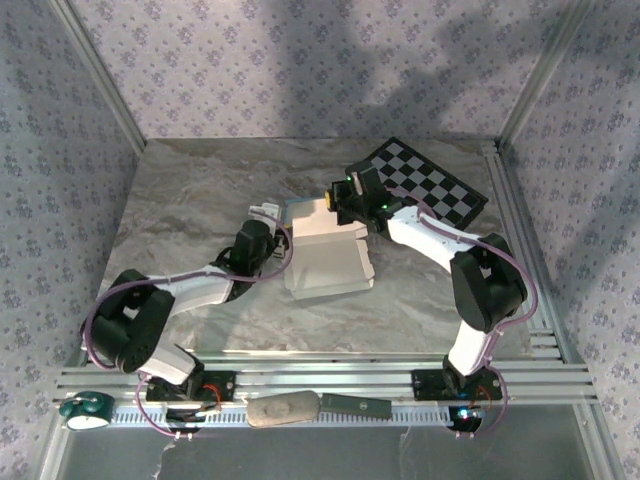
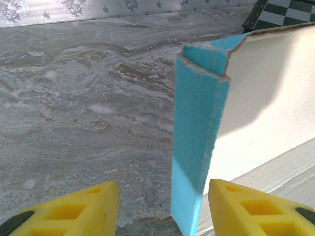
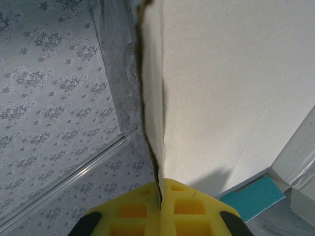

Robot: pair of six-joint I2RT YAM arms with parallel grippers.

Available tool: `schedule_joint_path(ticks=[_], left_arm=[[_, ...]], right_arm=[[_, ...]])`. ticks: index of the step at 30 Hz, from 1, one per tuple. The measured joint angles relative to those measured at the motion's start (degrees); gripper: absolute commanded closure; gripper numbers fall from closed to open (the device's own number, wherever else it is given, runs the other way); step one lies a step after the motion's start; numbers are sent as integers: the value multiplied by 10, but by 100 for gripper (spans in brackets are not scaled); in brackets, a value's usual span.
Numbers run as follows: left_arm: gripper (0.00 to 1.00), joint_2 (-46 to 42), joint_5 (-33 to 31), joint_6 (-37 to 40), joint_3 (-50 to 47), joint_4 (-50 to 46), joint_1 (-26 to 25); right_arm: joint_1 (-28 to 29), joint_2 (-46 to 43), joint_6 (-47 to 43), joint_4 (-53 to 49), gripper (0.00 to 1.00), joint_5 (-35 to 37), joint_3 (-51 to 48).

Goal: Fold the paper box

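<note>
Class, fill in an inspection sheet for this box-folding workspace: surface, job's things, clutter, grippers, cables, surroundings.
Surface: marbled grey table.
Job's things: box partly folded, white side up, mid-table; its turquoise flap stands upright.
Clutter: checkerboard at the far right; teal roll, grey lump and dark strip on the near rail.
Grippers: left gripper open, its fingers either side of the flap; right gripper shut on the box's edge.
Cables: purple cables run along both arms.
Surroundings: floral walls, metal posts.
</note>
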Motion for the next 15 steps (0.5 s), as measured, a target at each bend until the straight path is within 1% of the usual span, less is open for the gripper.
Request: schedule_joint_path(ticks=[5,9,11,12,14,15], left_arm=[[49,9,0,0,2,1,-4],[52,48,-14,0,29,-2,-4],[58,70,-27,0,45,-3,-3],[62,81,-33,-3,52,-3,-2],[74,95,-40,-9,59,-3,2],[84,99,-42,-11,62,-3,4]], right_arm=[[0,0,0,5,100,0,0],[0,0,0,11,100,-4,-1],[0,0,0,15,100,-5,-3],[0,0,-2,16,100,-6,-5],[0,0,-5,21,100,-7,-8],[0,0,-9,24,100,-9,-10]])
